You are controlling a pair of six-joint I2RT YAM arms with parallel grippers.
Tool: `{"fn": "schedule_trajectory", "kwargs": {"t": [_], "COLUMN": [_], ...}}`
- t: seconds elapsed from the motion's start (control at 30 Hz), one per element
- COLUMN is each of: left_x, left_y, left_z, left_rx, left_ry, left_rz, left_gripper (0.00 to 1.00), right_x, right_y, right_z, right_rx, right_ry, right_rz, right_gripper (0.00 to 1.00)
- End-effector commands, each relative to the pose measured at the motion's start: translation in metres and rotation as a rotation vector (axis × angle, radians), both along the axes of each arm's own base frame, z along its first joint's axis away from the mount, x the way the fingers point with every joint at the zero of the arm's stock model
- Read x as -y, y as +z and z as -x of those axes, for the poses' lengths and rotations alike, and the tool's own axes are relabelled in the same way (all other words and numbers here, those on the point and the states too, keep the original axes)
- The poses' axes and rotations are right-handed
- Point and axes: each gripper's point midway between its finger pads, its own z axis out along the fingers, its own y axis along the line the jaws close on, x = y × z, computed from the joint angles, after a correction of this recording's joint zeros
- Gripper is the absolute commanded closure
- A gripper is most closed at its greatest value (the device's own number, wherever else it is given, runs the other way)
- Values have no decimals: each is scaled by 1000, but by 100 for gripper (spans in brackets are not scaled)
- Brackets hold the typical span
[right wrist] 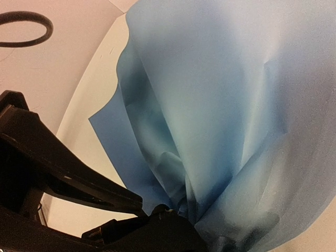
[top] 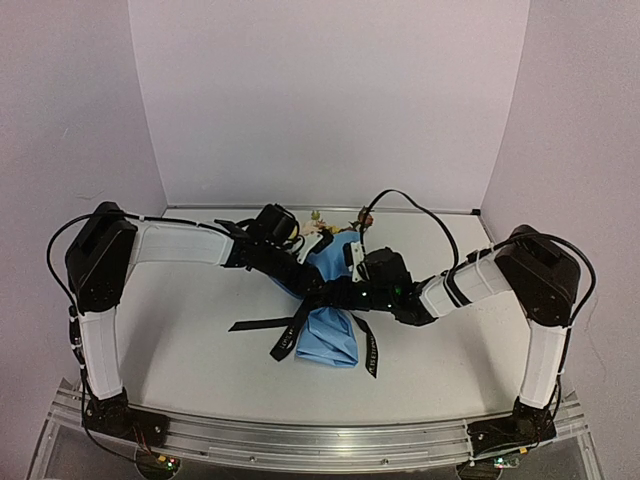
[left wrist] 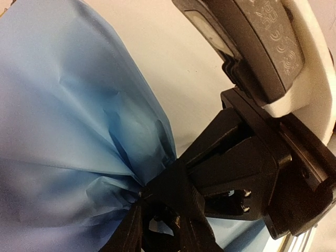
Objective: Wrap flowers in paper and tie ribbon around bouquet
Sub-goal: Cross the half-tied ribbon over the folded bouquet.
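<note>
My right tool (top: 340, 296) is closed, fingertips pressed together. Seen from my left wrist, its tips (left wrist: 176, 182) come to a point right at the black ribbon (left wrist: 169, 202) where the paper (left wrist: 68, 131) is gathered tight. Black runs into black there, so I cannot tell whether a strand is pinched between them.

My left tool (top: 312, 288) reaches the same spot from the other side, so the two tools meet nearly tip to tip over the narrow waist. I cannot tell how its fingers stand: at the bottom of my left wrist view there are only dark shapes mixed in with the ribbon.

The bouquet (top: 332, 265) lies flat near the middle of the worktop (top: 190, 345), under both tools. The blooms point toward the far wall, and the flared light-blue end (top: 330, 340) points toward my bases. The flowers (top: 318, 217) show pale and yellowish just past the far rim of the paper.

The ribbon is around the waist. Two loose ends trail across the worktop on the left (top: 262, 325), and another runs down along the right edge of the flared paper (top: 368, 352).

From my right wrist, the paper (right wrist: 226, 105) fills most of the view in soft folds, with a darker blue edge at its left side.
</note>
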Motion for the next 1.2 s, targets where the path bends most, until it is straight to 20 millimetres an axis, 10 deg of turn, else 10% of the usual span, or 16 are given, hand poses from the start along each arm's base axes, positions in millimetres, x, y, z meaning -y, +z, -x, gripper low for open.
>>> {"fn": "schedule_trajectory", "kwargs": {"t": [0.0, 1.17], "left_x": [1, -7], "left_y": [9, 4], "left_z": [-6, -10], "left_rx": [-3, -179], "left_ry": [-13, -1], "left_rz": [32, 126], "left_gripper": [72, 76], "right_x": [-10, -18], "right_y": [14, 6], "right_z": [-6, -12], "right_rx": [17, -18], "right_ry": [35, 56], "right_rz": [-53, -72], "right_gripper": [100, 95]}}
